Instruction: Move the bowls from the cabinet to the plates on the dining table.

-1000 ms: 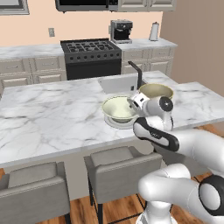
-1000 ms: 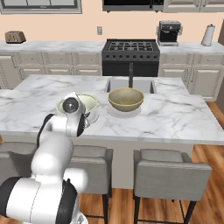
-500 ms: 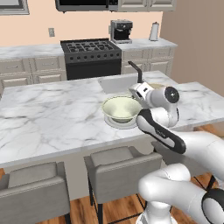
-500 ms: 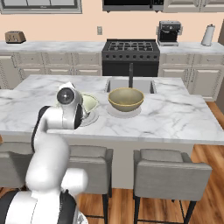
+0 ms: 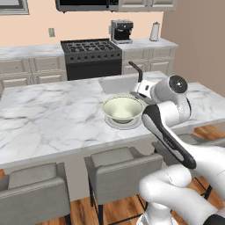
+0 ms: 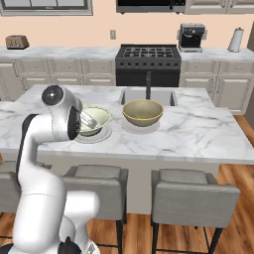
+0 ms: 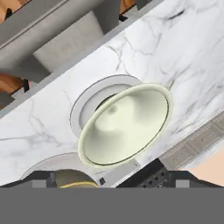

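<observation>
A pale cream bowl (image 5: 122,108) (image 6: 99,117) (image 7: 127,124) sits on a grey-white plate (image 5: 115,124) (image 6: 97,137) (image 7: 89,101) on the marble dining table (image 5: 52,116) (image 6: 198,134). My gripper (image 5: 139,94) (image 6: 89,120) hovers just above this bowl's right rim, open and holding nothing. A second, olive-tan bowl (image 6: 143,111) (image 7: 78,183) stands on another plate (image 6: 130,125) (image 7: 46,165) in front of the sink. Cabinets are in view along the back wall.
A sink (image 6: 148,95) with a dark faucet (image 6: 148,82) is set in the island behind the bowls. Grey stools (image 5: 121,165) (image 6: 191,193) line the near edge. A black stove (image 5: 90,55) and a coffee machine (image 5: 121,30) stand on the back counter.
My hand has lifted up and drawn back from the cream bowl, and the elbow has swung higher. The bowl stays on its plate.
</observation>
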{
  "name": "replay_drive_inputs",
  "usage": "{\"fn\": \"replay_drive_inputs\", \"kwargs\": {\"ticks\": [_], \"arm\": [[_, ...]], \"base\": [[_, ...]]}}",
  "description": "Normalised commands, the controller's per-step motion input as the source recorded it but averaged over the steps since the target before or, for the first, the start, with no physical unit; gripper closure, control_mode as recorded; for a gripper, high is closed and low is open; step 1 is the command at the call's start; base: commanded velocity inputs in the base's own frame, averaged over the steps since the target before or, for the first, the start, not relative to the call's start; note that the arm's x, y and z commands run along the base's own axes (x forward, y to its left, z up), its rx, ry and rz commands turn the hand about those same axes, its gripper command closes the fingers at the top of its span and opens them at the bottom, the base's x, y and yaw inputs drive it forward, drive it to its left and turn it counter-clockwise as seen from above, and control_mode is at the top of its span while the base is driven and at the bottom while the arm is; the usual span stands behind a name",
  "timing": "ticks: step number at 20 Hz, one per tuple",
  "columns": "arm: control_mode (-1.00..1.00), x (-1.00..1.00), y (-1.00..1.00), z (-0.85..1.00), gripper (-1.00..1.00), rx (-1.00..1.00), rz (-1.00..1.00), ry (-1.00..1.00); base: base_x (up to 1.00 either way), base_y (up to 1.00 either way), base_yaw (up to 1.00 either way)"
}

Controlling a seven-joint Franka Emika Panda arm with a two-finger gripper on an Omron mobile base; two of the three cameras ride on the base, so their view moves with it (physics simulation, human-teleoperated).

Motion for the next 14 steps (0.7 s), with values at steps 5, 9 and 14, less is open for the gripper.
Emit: {"fn": "replay_drive_inputs", "kwargs": {"ticks": [5,9,14], "arm": [[-1.00,-0.62,-0.02,0.48,-1.00,-0.35,0.21,0.05],[-1.00,-0.43,-0.04,0.03,-1.00,-0.27,0.25,0.02],[-1.00,-0.27,-0.25,0.00,-1.00,-0.04,0.17,0.00]], "base": [[0.00,0.00,0.00],[0.00,0.00,0.00],[0.00,0.00,0.00]]}}
